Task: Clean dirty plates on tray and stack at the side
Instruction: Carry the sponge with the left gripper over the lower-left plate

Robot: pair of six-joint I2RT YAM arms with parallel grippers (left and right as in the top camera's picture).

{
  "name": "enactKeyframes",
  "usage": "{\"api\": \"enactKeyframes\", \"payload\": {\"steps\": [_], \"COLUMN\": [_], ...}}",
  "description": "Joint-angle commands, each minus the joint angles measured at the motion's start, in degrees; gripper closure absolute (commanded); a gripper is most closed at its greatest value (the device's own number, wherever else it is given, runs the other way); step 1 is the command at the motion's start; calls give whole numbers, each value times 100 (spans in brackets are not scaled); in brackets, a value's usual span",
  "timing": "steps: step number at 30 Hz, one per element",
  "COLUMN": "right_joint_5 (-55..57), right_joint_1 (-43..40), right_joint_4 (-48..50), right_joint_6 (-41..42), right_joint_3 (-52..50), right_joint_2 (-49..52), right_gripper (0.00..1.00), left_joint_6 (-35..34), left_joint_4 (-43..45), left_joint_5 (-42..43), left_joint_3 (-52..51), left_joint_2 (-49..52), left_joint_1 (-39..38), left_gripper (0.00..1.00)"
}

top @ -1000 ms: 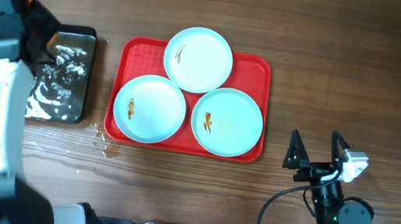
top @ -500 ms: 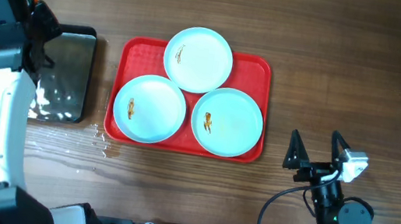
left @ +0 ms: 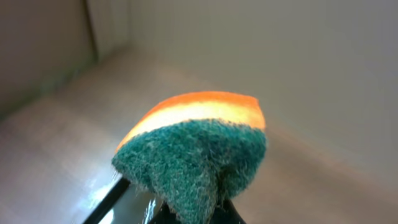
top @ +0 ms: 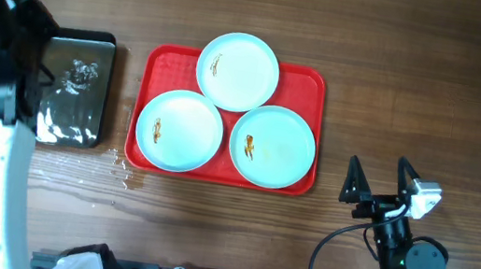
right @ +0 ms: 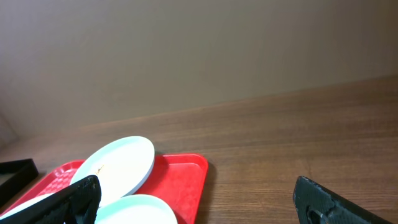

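Note:
Three pale aqua plates lie on the red tray (top: 309, 80): one at the back (top: 238, 71), one front left (top: 179, 131), one front right (top: 273, 147). Each has a small brown-orange smear. My left gripper (left: 205, 214) is raised at the far left, above the black pan (top: 77, 88), and is shut on a green and orange sponge (left: 199, 149). My right gripper (top: 377, 184) is open and empty, right of the tray near the front edge. In the right wrist view the back plate (right: 115, 163) and the tray's corner (right: 186, 177) show.
The black pan with a shiny wet base stands left of the tray. Water drops (top: 120, 170) lie on the wooden table by the tray's front left corner.
My left arm has risen and drawn left away from the pan, with the sponge in it. The pan's base now shows more fully. The right arm has not moved.

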Motion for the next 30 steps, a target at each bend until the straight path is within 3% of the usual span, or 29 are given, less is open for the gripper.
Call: {"api": "enactKeyframes", "payload": {"steps": [1, 4, 8, 11, 13, 16, 18, 21, 25, 28, 30], "right_joint_5": [52, 52, 52, 52, 52, 52, 52, 52, 52, 52, 52], "right_joint_1": [-28, -28, -28, -28, -28, -28, -28, -28, -28, -28, -28], "right_joint_4": [17, 17, 17, 17, 17, 17, 17, 17, 17, 17, 17], "right_joint_6": [-96, -96, -98, -98, -98, -98, -96, -96, -96, -98, -96], "right_joint_3": [-4, -4, -4, -4, -4, -4, -4, -4, -4, -4, -4], "right_joint_2": [-26, -26, -26, -26, -26, -26, -26, -26, -26, -26, -26], "right_gripper": [0, 0, 0, 0, 0, 0, 0, 0, 0, 0, 0], "left_joint_6": [52, 52, 50, 52, 101, 98, 68, 68, 4, -24, -533], "left_joint_4": [-669, -901, -614, 57, -192, -918, -1054, -855, -269, -1119, -1943], "left_joint_5": [-494, -557, -457, 188, 11, -149, -72, -35, 1032, 1488, 1720], "left_joint_3": [-442, -369, 127, 146, 39, -479, -470, 0, 151, 149, 48], "left_joint_2": [1401, 1547, 446, -437, -319, 907, 1191, 299, -1211, -1377, -1073], "left_joint_1": [236, 291, 278, 278, 304, 428, 398, 160, -289, -691, -1019], "left_gripper": [96, 96, 96, 96, 96, 96, 96, 96, 96, 96, 96]}}
